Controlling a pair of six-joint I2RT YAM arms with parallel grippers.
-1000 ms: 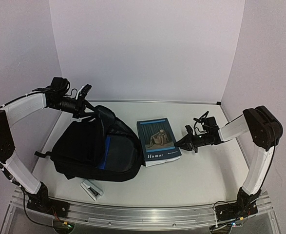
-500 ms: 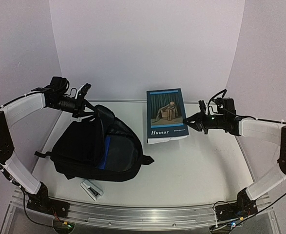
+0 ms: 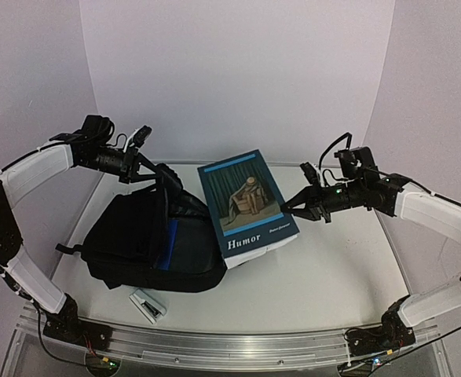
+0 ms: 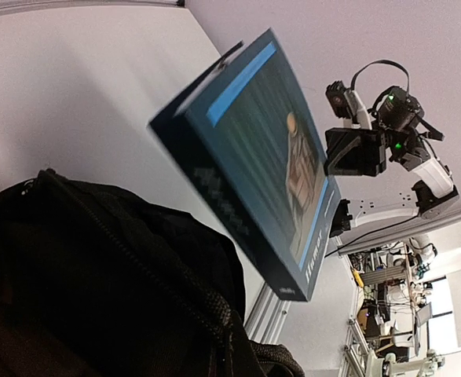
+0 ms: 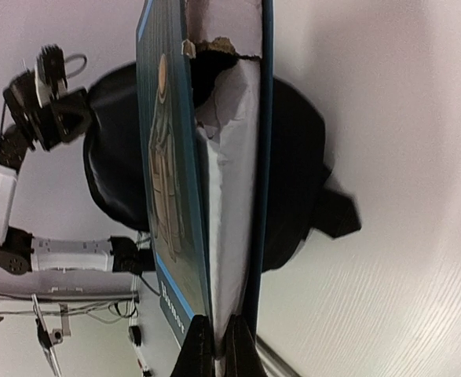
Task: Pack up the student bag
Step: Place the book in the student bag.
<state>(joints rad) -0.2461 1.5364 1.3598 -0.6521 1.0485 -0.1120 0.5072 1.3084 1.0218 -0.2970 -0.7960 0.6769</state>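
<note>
Two arms are at work: the left gripper (image 3: pixel 144 170) is pinched closed on the upper rim of the student bag (image 3: pixel 136 243), which lies at 9 o'clock on the table (image 3: pixel 332 267). The right gripper (image 3: pixel 294 207) clamps a tilted book (image 3: pixel 244 200) by its 3 o'clock edge, in the air at the bag's 3 o'clock side.

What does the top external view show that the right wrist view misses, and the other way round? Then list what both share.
Only top external: a small white item in front of the backpack, and the book's whole cover. Only right wrist: the book's page edges with a torn corner. Both: book, backpack, the left gripper at the backpack, the right gripper pinching the book.
</note>
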